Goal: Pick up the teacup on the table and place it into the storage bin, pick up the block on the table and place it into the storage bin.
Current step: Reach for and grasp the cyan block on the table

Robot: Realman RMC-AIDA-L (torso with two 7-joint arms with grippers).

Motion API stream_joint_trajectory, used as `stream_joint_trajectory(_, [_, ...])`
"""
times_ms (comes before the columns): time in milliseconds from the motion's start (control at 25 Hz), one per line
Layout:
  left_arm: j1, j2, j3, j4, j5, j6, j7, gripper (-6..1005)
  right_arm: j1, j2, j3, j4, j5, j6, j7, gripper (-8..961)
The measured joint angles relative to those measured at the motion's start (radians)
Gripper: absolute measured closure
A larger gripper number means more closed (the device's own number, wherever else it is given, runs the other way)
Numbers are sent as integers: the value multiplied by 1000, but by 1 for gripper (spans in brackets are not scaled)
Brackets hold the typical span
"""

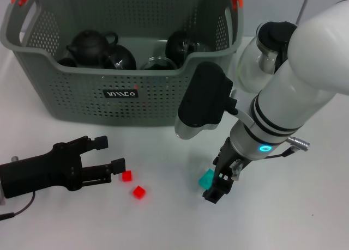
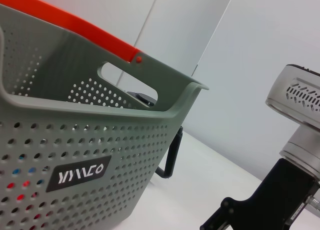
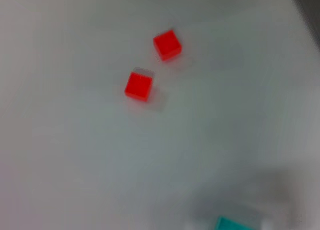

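Note:
The grey perforated storage bin [image 1: 82,92] stands at the back left and fills the left wrist view [image 2: 75,155]. Dark teaware [image 1: 92,47] lies inside it; I see no teacup on the table. Two red blocks [image 1: 126,176] [image 1: 139,193] lie on the white table and also show in the right wrist view [image 3: 167,43] [image 3: 138,85]. My left gripper [image 1: 109,154] hovers above the table at the front left, open and empty, one fingertip beside the nearer red block in the head view. A teal block [image 1: 206,178] sits right against my right gripper [image 1: 219,186], which is lowered to the table.
A glass pot [image 1: 252,65] with a black lid stands behind my right arm, to the right of the bin. A black loop handle [image 2: 171,156] shows past the bin's corner. The right arm's wrist housing [image 1: 204,100] hangs close to the bin's front wall.

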Motion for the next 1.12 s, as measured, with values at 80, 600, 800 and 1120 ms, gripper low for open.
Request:
stream_joint_trajectory(80, [0,0,0,0,0,0,0,62,0,1,0,5,0,4,0,128])
stream_joint_trajectory(600, [0,-1,0,4,0,0,4,62,0,4,15,14,9,3,59,128])
stream_joint_trajectory(800, [-3,-1,0,10,0,-3,6,62,14,4,19,54,14,5,87,129])
stream_joint_trajectory(1120, [-4,-1,0,11,0,-4,6,62,21,4,67,79,27,3,90,182])
